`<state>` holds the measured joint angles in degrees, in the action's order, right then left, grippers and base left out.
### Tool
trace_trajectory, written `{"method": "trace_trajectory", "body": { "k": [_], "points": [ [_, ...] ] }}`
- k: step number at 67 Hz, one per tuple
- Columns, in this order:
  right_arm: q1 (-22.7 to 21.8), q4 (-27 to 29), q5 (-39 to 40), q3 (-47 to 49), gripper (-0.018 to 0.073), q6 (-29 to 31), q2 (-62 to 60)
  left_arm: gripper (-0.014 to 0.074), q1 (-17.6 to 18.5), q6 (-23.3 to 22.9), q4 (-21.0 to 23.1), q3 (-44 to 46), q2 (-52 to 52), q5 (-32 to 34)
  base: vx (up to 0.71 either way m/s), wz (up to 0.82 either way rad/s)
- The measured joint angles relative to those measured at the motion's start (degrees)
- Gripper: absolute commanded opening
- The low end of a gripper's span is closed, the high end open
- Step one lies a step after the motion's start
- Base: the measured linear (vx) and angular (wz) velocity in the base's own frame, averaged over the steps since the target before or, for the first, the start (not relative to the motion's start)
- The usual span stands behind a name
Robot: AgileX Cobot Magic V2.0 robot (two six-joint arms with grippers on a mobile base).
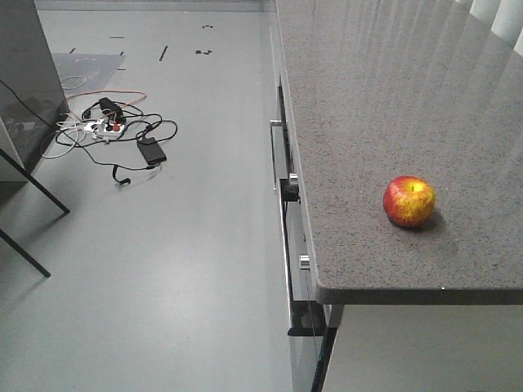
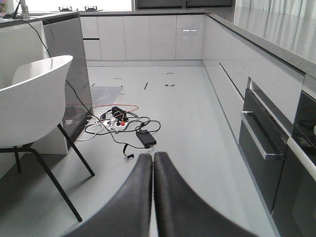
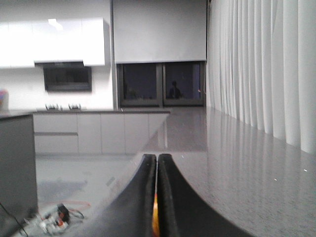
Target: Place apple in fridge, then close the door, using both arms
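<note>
Apple (image 1: 409, 201), red with yellow patches

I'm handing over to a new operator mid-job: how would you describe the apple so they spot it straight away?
Find the grey speckled countertop filling the right side of the front view. The apple sits on it near the close edge. It is the only round thing there, red with yellow patches against plain grey.
</note>
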<state>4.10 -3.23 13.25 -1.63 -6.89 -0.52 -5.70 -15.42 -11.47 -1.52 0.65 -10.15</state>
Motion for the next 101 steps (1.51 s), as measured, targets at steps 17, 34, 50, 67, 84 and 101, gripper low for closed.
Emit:
{"method": "trace_trajectory", "body": {
  "k": [17,34,50,67,84,101],
  "points": [
    [0.0,1.7,-17.5,12.3,0.0011,-6.5,1.4,-0.0008,0.0,0.0,0.0,0.0,0.0,0.0,0.00,0.00],
    [0.0,6.4,-38.5,34.6,0.0322,6.9,14.9,-0.0008,0.0,0.0,0.0,0.0,0.0,0.0,0.00,0.00],
    [0.0,14.2,-37.3,40.5,0.0706,18.6,24.4,-0.0008,0.0,0.0,0.0,0.0,0.0,0.0,0.00,0.00],
    [0.0,14.7,-33.7,45.1,0.0708,21.2,33.5,-0.0008,0.0,0.0,0.0,0.0,0.0,0.0,0.00,0.00],
    [0.0,18.1,-37.9,58.7,0.0683,27.7,54.2,-0.0008,0.0,0.0,0.0,0.0,0.0,0.0,0.00,0.00],
    [0.0,22.6,-40.0,65.7,0.0675,30.0,75.3,-0.0008,0.0,0.0,0.0,0.0,0.0,0.0,0.00,0.00]
  ]
}}
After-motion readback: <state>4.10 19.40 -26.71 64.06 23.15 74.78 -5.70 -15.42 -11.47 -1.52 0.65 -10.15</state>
